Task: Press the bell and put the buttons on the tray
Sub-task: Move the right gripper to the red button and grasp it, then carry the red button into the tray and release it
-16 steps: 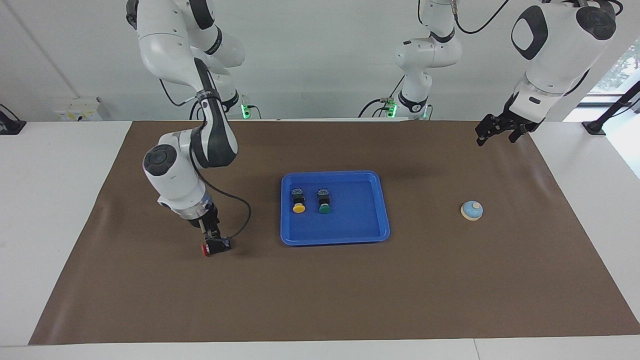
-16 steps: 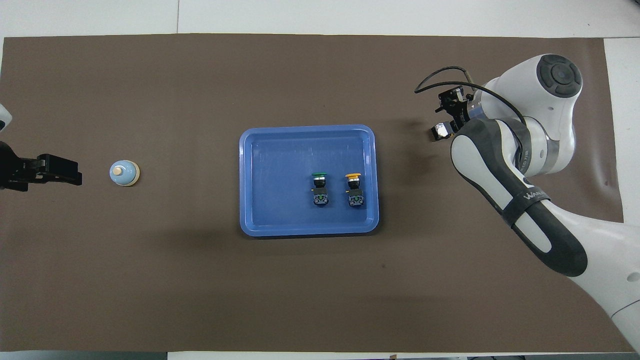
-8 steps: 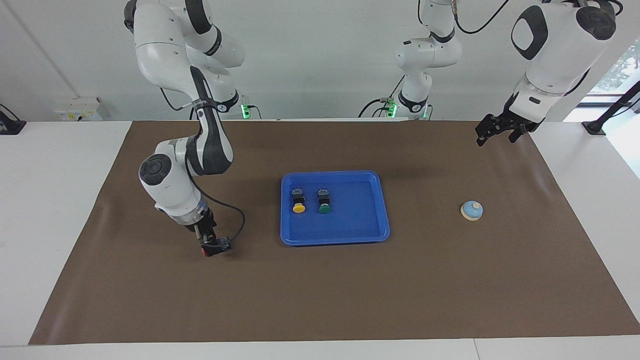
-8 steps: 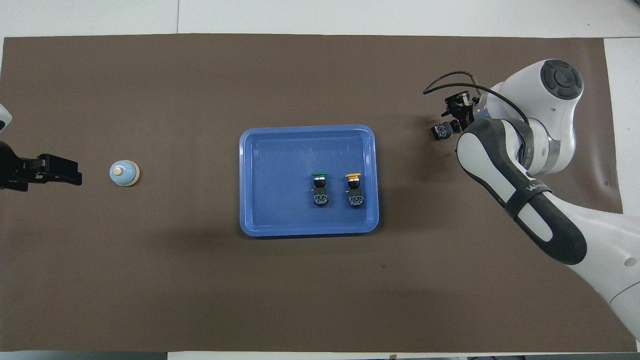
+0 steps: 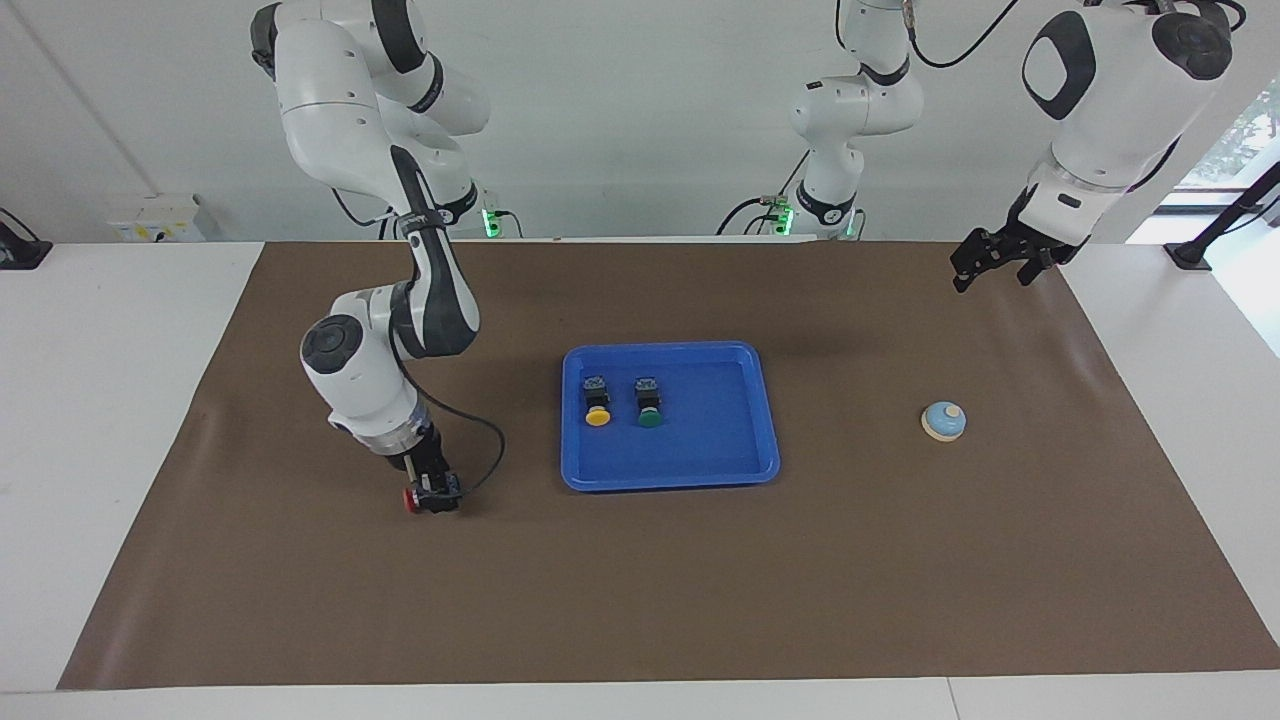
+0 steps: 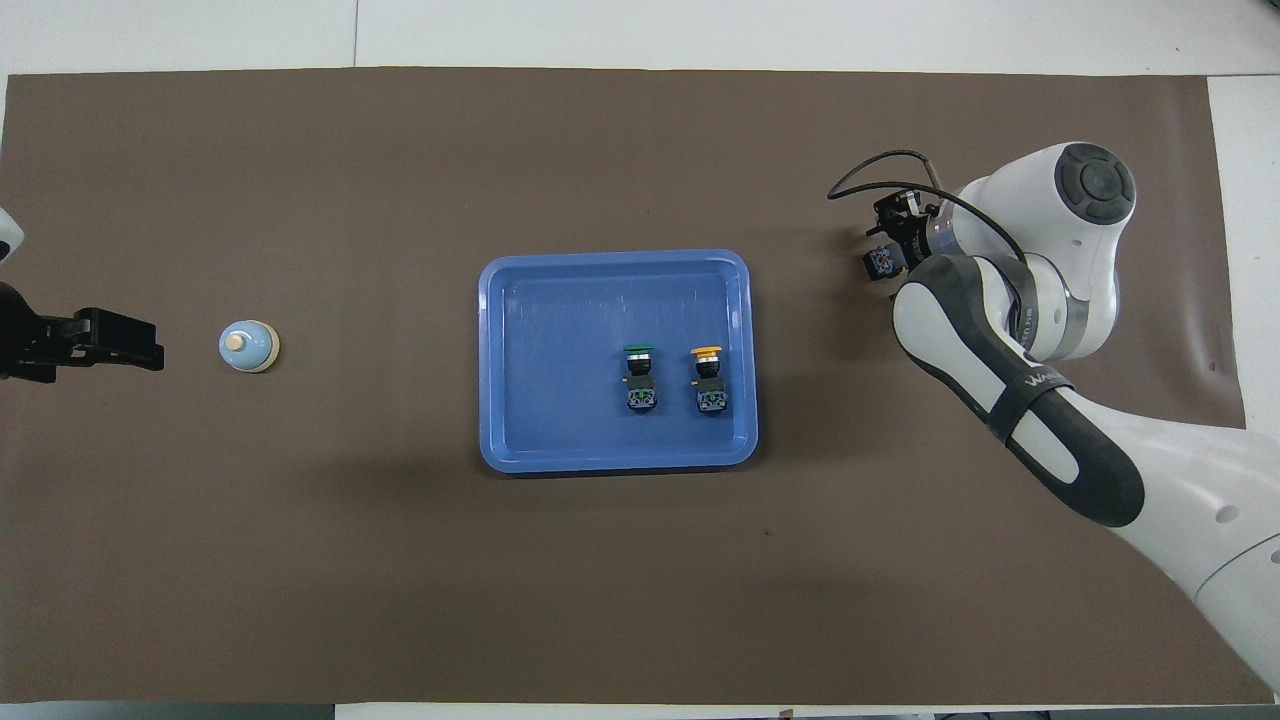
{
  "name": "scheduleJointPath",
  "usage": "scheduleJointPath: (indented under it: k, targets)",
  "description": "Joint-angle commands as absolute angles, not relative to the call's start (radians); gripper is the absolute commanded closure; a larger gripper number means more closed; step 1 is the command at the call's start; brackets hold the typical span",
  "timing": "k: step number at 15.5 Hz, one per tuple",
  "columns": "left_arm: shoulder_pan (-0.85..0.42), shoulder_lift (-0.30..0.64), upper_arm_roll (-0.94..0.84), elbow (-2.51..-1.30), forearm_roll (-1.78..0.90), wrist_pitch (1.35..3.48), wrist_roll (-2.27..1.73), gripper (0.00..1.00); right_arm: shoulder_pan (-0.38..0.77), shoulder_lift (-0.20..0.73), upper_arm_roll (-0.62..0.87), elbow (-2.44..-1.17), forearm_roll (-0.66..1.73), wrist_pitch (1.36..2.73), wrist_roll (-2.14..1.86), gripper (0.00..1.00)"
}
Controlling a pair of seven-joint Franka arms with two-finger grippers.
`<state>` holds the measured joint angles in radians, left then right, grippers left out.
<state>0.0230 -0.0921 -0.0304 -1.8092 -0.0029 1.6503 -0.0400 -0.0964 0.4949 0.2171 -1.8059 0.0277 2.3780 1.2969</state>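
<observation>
The blue tray [image 5: 670,482] lies mid-table and also shows in the overhead view [image 6: 615,460]. In it lie the yellow button [image 5: 598,412] [image 6: 708,375] and the green button [image 5: 649,412] [image 6: 639,375], side by side. My right gripper [image 5: 432,492] [image 6: 888,258] is closing on the red button [image 5: 414,499] [image 6: 880,263], low over the mat beside the tray, toward the right arm's end. The light-blue bell [image 5: 943,421] [image 6: 248,346] stands toward the left arm's end. My left gripper [image 5: 988,268] [image 6: 110,340] waits open, raised above the mat near the bell.
A brown mat [image 5: 640,600] covers the table, with white table edge around it. A black cable loops from the right wrist [image 5: 490,450]. A third arm's base [image 5: 825,200] stands at the robots' edge.
My right gripper has come straight down over the same spot and is now closing on the red button. The left arm, bell, tray and two buttons have not moved.
</observation>
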Motion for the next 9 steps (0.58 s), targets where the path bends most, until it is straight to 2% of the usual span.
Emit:
scheduleJointPath:
  k: [1,3,5,7,9]
  targets:
    - [0.014,-0.1,-0.02,-1.807,-0.006,1.652,-0.043,0.0,-0.08,0.486,0.23,-1.806,0.04,2.363,1.279,0.8]
    - [0.014,-0.1,-0.02,-1.807,-0.006,1.652,-0.043,0.0,-0.058,0.491,0.257,-1.749,0.044,2.301,1.272,0.99]
    - [0.014,-0.1,-0.02,-1.807,-0.006,1.652,-0.043,0.0,-0.006,0.494,0.322,-1.697,0.072,2.298,1.276,1.0]
    - [0.014,-0.1,-0.02,-1.807,-0.006,1.652,-0.043,0.0,0.101,0.497,0.322,-1.695,0.069,2.342,1.267,1.0]
    - [0.014,-0.1,-0.02,-1.807,-0.006,1.652,-0.044,0.0,0.229,0.497,0.321,-1.669,0.051,2.324,1.217,1.0]
